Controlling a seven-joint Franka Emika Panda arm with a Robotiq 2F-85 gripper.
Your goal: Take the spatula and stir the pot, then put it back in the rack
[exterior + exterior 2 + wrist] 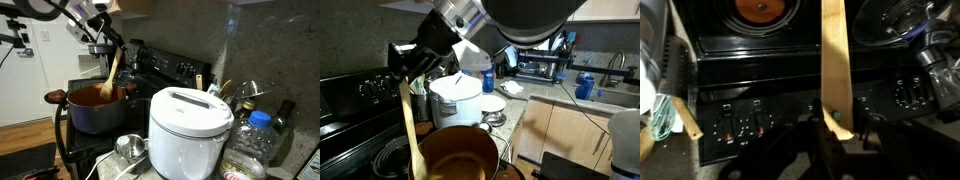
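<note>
Wooden spatula [108, 75] standing tilted, blade dipping into dark blue pot [88, 112] | gripper [112, 46] clamping the handle's upper end | white rice cooker [188, 125] sitting beside the pot

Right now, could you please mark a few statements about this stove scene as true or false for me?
1. The gripper is shut on the spatula. True.
2. The spatula lies in the rack. False: it is held steeply, with its lower end in the pot.
3. The rice cooker has its lid open. False: the lid is down.
4. A steel cup stands beside the rice cooker. True.
</note>
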